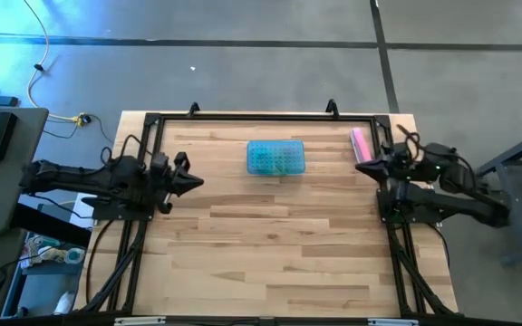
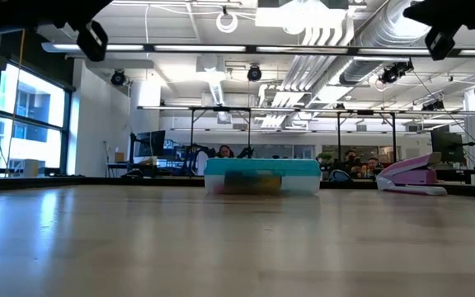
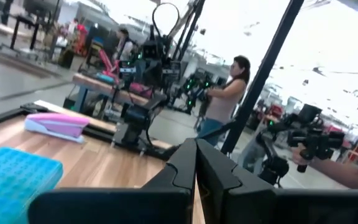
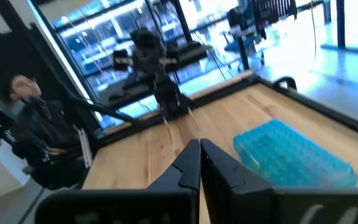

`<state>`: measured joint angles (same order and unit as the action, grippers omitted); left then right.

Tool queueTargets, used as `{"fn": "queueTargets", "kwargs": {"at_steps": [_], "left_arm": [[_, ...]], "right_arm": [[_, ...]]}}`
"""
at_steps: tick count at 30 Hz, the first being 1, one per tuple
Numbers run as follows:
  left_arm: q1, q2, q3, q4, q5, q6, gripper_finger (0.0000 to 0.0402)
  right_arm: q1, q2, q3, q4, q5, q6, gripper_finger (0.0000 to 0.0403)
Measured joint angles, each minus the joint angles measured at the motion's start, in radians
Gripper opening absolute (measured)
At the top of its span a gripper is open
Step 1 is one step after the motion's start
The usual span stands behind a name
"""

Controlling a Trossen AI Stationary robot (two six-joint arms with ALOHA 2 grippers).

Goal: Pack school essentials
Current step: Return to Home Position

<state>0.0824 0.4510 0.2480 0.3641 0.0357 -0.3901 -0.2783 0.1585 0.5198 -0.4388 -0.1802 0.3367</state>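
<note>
A clear plastic box with a blue lid (image 1: 275, 157) sits flat on the table's far middle; it also shows in the low view (image 2: 262, 176), the left wrist view (image 3: 11, 180) and the right wrist view (image 4: 294, 155). Something yellow-green and dark shows dimly through its wall. The only loose school essential in view is a pink stapler. The pink stapler lies near the far right corner (image 2: 411, 176) (image 3: 58, 123). My left gripper (image 1: 198, 183) (image 3: 195, 163) hovers shut at the left side. My right gripper (image 1: 361, 166) (image 4: 200, 158) hovers shut at the right side, near the pink stapler.
A black frame rail (image 1: 261, 116) runs along the table's far edge and down both sides. Bare wood (image 1: 279, 244) spreads across the middle and near half of the table. People (image 3: 229, 93) (image 4: 42, 143) stand in the room beyond the table.
</note>
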Motion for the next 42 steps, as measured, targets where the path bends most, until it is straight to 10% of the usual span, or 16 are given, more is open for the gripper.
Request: {"fn": "queueTargets", "kwargs": {"at_steps": [19,42], "left_arm": [[0.003,-0.446,-0.227,-0.079,-0.015,0.014,0.0000],[0.028,-0.445,-0.236,-0.286,-0.018,-0.074,0.0000]], "right_arm": [[0.000,-0.149,-0.006,-0.018,0.048,0.003,0.0000],[0.000,-0.154,-0.440,0.376,-0.046,0.119,0.0000]]}}
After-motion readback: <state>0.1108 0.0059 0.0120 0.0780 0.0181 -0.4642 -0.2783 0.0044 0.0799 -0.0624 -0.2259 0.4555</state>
